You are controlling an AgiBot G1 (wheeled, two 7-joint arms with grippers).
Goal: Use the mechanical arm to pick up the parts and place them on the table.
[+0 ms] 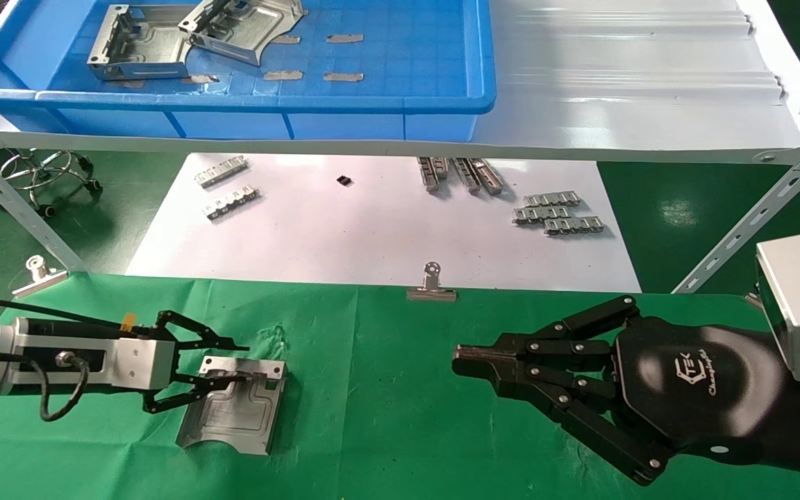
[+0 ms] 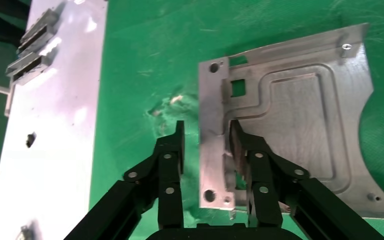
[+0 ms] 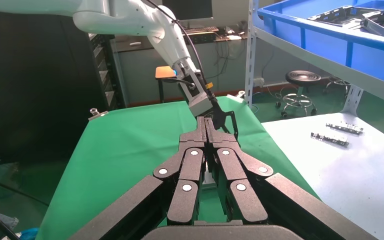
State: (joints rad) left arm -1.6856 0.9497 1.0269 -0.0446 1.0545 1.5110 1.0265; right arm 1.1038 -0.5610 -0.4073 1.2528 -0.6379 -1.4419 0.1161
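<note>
One plate [image 1: 233, 411] lies flat on the green tabletop [image 1: 386, 389], and my left gripper [image 1: 223, 364] is spread astride its raised flange, one finger [image 2: 172, 155] outside and the other over the plate. To release cleanly I should lift straight off without dragging the flange. Two plates [image 1: 185, 38] wait in the blue bin [image 1: 372, 104]; my right gripper [image 1: 466, 362] hovers pressed together.

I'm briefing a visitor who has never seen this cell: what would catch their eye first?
Probably the shiny part lying flat on the green table, with the left gripper open astride its flanged edge. Next, the right gripper, shut, hovering over the cloth opposite. Up on the white shelf, a blue bin holds two more parts.
</note>
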